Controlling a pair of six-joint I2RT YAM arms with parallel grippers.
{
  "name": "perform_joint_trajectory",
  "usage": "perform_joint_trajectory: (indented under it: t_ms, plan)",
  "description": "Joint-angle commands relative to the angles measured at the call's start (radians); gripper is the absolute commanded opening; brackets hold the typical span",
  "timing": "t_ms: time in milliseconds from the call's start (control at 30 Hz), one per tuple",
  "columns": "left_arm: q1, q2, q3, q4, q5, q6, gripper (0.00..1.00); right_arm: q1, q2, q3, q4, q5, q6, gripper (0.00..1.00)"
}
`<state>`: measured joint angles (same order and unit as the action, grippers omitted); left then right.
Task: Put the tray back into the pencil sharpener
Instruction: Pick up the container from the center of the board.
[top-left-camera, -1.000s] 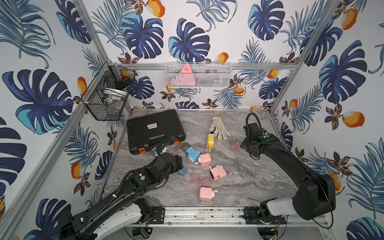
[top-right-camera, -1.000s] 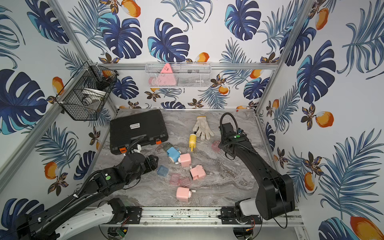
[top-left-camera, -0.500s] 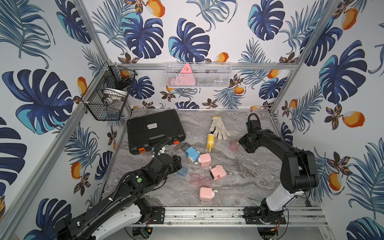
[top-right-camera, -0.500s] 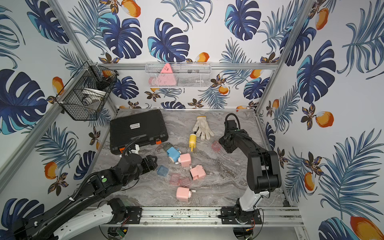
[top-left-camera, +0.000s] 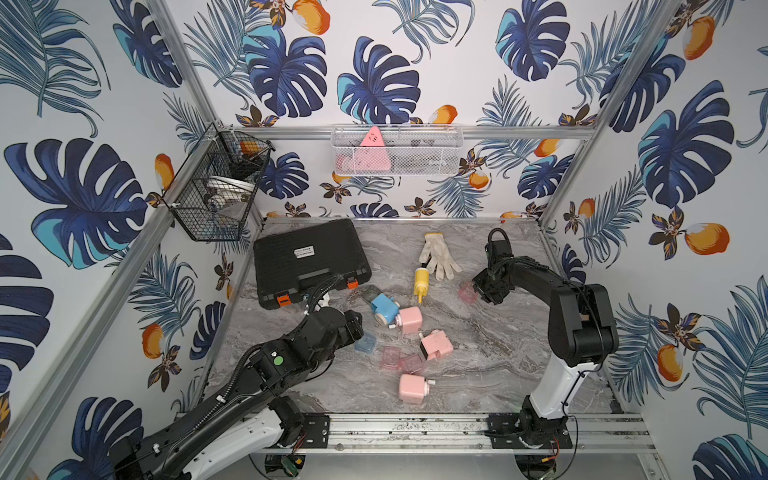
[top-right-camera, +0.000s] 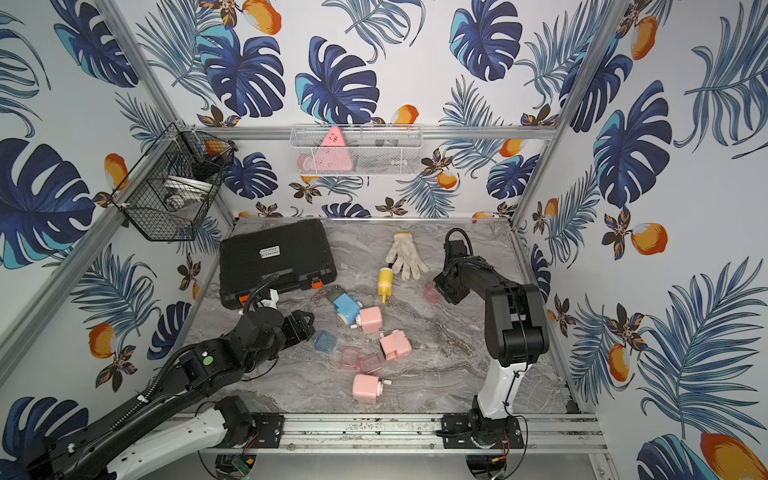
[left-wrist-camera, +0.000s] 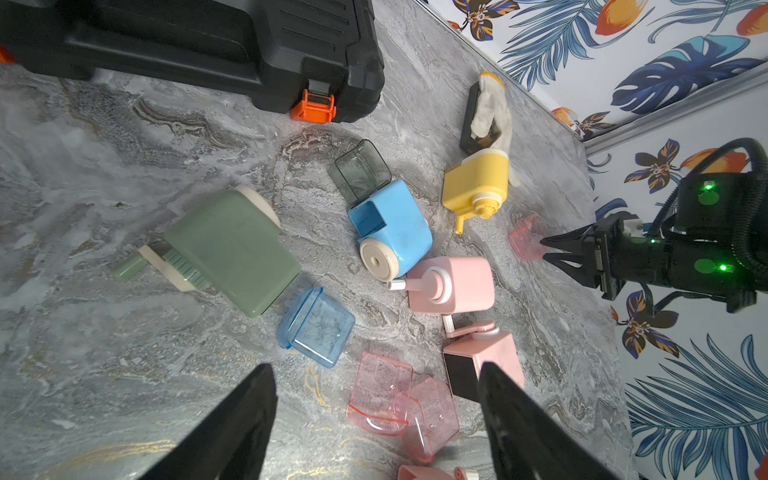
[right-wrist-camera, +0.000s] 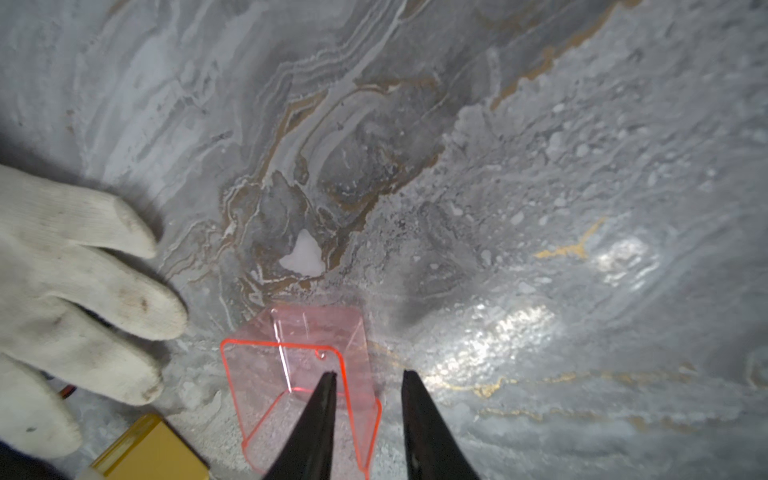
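The right arm (top-left-camera: 577, 316) has folded its elbow upward above the marble tabletop (top-left-camera: 498, 353). This has brought the right gripper (right-wrist-camera: 369, 374) down to the clear pink tray (right-wrist-camera: 291, 365), which lies near the white glove (right-wrist-camera: 83, 270). Its jaws have narrowed and now straddle one tray wall without clamping it. The left gripper (left-wrist-camera: 376, 370) hangs released above the blue tray (left-wrist-camera: 318, 326). The grasp appears imminent. The open-slotted pink pencil sharpener (left-wrist-camera: 482, 357) lies well apart from the pink tray.

Left arm (top-left-camera: 282, 365) stretches in from seven o'clock, left gripper (left-wrist-camera: 374, 370) spread wide, while right arm (top-left-camera: 577, 316) bends toward two o'clock, right gripper (right-wrist-camera: 368, 374) narrowly parted.
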<state>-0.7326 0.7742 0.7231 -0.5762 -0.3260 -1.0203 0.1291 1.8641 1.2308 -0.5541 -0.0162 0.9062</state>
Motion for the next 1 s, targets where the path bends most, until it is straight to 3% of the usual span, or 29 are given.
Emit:
perform_joint_trajectory:
  t_ms: [0, 167, 467, 633, 833, 967]
  plan:
    - [0.001, 0.005, 0.01, 0.012, 0.004, -0.003, 0.79, 0.0, 0.014, 0.005, 0.032, -0.019, -0.007, 0.27]
    - [0.001, 0.009, 0.014, 0.008, 0.002, -0.004, 0.79, 0.0, 0.033, 0.009, 0.043, -0.027, -0.016, 0.21]
    - [0.001, 0.005, 0.009, 0.028, 0.007, -0.01, 0.76, -0.001, 0.014, -0.012, 0.056, -0.048, -0.017, 0.01]
    - [0.001, 0.013, 0.005, 0.078, 0.036, 0.013, 0.77, 0.0, -0.046, -0.044, 0.052, -0.043, -0.023, 0.0]
    - [0.001, 0.058, -0.04, 0.367, 0.253, 0.144, 0.87, 0.022, -0.218, -0.141, 0.033, -0.09, 0.017, 0.0]
    - [-0.008, 0.153, -0.073, 0.589, 0.409, 0.148, 0.9, 0.064, -0.356, -0.189, 0.003, -0.11, 0.068, 0.0]
